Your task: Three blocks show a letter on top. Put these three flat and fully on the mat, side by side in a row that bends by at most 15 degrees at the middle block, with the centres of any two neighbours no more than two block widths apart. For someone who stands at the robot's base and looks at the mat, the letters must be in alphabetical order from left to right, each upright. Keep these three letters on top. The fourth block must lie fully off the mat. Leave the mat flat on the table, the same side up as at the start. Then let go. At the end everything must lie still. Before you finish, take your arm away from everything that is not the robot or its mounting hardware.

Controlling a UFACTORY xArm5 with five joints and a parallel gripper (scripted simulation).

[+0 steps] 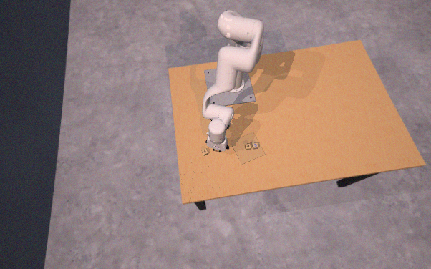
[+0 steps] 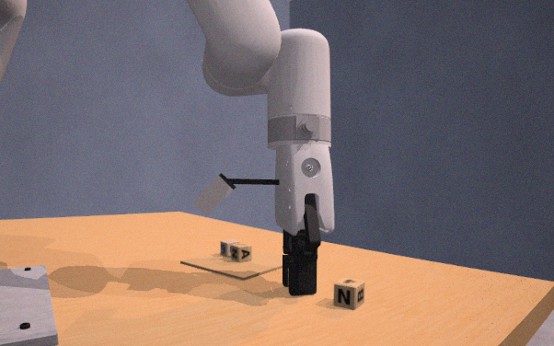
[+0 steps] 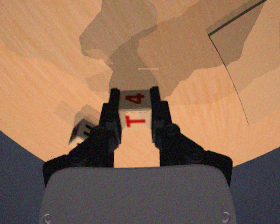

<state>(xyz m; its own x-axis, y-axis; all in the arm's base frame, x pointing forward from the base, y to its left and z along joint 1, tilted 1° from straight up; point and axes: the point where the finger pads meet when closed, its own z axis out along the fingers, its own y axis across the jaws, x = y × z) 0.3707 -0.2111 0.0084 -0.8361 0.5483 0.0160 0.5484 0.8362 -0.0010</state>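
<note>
My gripper (image 2: 294, 282) (image 3: 135, 99) is shut on a block with a red T (image 3: 136, 120) and a red 4 on the face beside it, low at the table. The fingers hide this block in the exterior view. A wooden block with dark letters (image 1: 205, 152) (image 2: 349, 294) (image 3: 82, 132) stands on the table just beside the gripper, off the mat; its sides show N and B. On the thin mat (image 1: 243, 157) (image 2: 209, 265) (image 3: 261, 75), a dark-lettered block (image 1: 248, 146) (image 2: 241, 252) stands close beside a block with blue marks (image 1: 255, 145) (image 2: 225, 247). Their top letters are too small to read.
The wooden table (image 1: 327, 118) (image 2: 154, 327) carries everything. The robot's grey base plate (image 1: 227, 98) (image 2: 11, 304) lies behind the gripper. The table's near-left corner lies nearer than the off-mat block in the top view. The mat lies to the gripper's right in the top view.
</note>
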